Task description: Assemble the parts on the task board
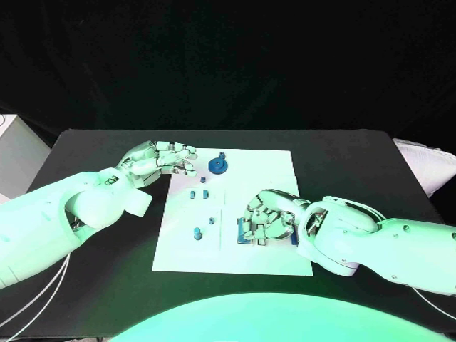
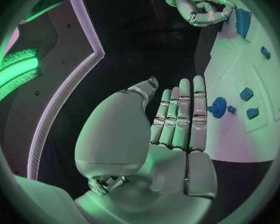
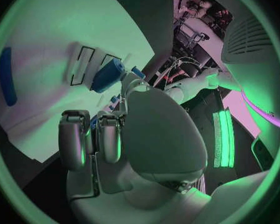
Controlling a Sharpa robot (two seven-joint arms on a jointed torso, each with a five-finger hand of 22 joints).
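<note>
Black table (image 1: 330,160), white task board (image 1: 264,178), left robot hand (image 1: 162,160) at its edge

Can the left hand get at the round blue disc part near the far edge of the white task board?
Probably yes. The left hand is open with nothing in it, right beside the round blue disc part, and nothing lies between them on the white task board.

We think this is a robot lab; a black table (image 1: 105,142) stands in front of a black curtain (image 1: 228,57) that fills the top of the frame; a white task board (image 1: 258,178) lies in the middle; a white box (image 1: 4,153) sits at the left edge; green strip lights (image 3: 224,137) glow nearby.
</note>
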